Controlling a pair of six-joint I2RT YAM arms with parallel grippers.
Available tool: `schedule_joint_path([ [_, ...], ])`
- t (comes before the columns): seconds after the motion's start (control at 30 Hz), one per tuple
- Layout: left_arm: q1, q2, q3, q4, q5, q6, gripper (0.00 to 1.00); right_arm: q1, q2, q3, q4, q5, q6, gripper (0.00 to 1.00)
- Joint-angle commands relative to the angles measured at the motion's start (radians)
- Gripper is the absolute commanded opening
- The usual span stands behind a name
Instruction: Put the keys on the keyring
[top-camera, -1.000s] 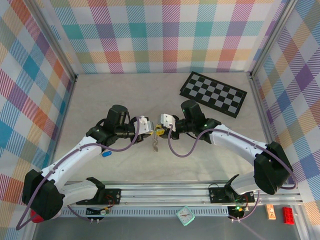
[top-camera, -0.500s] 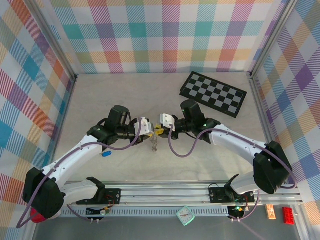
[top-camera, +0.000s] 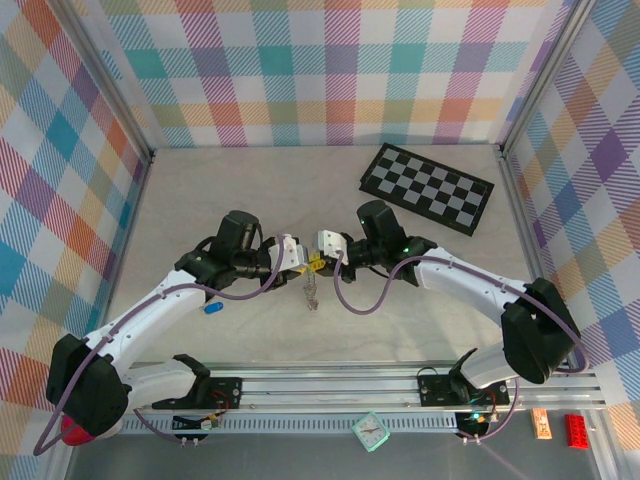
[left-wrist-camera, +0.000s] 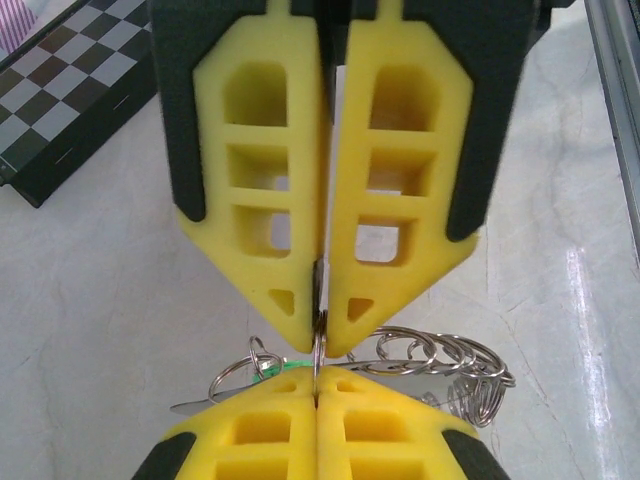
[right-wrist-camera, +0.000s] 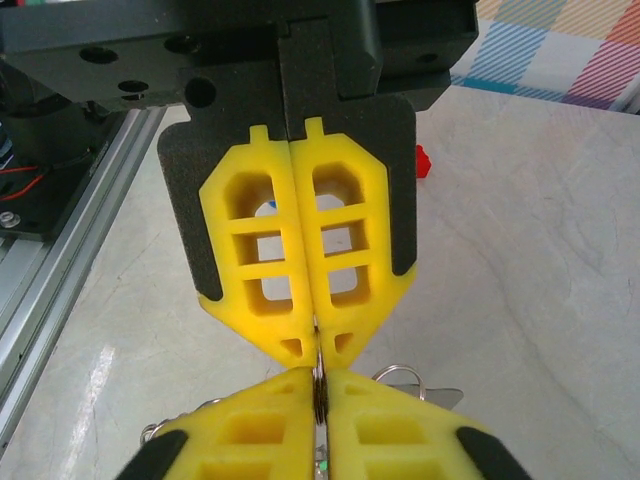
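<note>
The floor of the cell is a pale, faintly marbled table (top-camera: 230, 190), closed in on three sides by walls (top-camera: 320, 70) of pastel plaid cloth that hang between bare metal corner posts. A black-and-white chequered board (top-camera: 427, 187) lies flat and skewed at the upper right of the overhead view. Along the bottom edge runs the aluminium rail (top-camera: 340, 385) that carries both arm bases, and below it sit a small mint-green clock (top-camera: 371, 432) and a red brick (top-camera: 577, 430). The two arms reach to the middle of the frame and meet tip to tip. The left gripper (top-camera: 303, 262) is clamped tight, and in its own wrist view its yellow fingers (left-wrist-camera: 260, 440) press together at the bottom edge with a thin sliver of metal between them. The right gripper (top-camera: 322, 256), facing it, is still slightly open, its pads closing on the same thin edge. That edge belongs to the keyring (top-camera: 311, 288), held off the table between the two fingertips, its silvery rings and small keys hanging just below centre. In the left wrist view they fan out to the lower right (left-wrist-camera: 450, 365). A blue key (top-camera: 212, 308) lies alone on the table at lower left, beside the left forearm. In the right wrist view a small red thing (right-wrist-camera: 422, 160) sits on the surface at upper right, too small to identify.
</note>
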Motion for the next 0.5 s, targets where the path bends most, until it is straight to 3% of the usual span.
schedule_joint_path([
  [0.0, -0.010, -0.005, 0.036, 0.025, 0.029, -0.014, 0.00, 0.007, 0.014, 0.030, 0.003, -0.037, -0.010, 0.05],
  [0.1, -0.010, -0.008, 0.033, 0.045, 0.057, -0.038, 0.00, 0.008, 0.018, 0.024, 0.012, -0.036, -0.008, 0.02],
  [0.27, -0.010, 0.011, 0.046, 0.027, 0.084, -0.040, 0.00, 0.008, 0.021, 0.026, 0.013, -0.033, -0.007, 0.13],
  [0.4, -0.010, 0.022, 0.054, 0.014, 0.089, -0.031, 0.00, 0.007, 0.024, 0.033, 0.008, -0.029, -0.013, 0.12],
  [0.47, -0.010, 0.025, 0.054, 0.013, 0.089, -0.031, 0.00, 0.008, 0.027, 0.036, 0.006, -0.031, -0.013, 0.07],
])
